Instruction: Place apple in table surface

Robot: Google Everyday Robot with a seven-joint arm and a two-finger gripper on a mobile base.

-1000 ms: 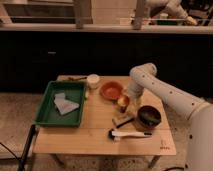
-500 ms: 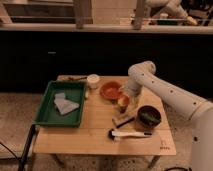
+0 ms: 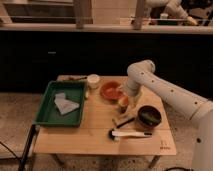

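Light wood rectangular tabletop (image 3: 95, 134), grain showing, sits mid-frame; dark cabinets behind, speckled floor below. Small round orange-red apple (image 3: 122, 102) is centre-right, just right of the shallow orange bowl (image 3: 110, 91). It's round, so no long axis or heading. White arm's gripper (image 3: 124, 96) is right over the apple; can't tell its grip. Green plastic tray (image 3: 45, 112) at left.

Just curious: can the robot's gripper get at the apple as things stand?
Likely yes: the gripper is right at the apple, between the orange bowl and the dark bowl, and nothing covers the apple.
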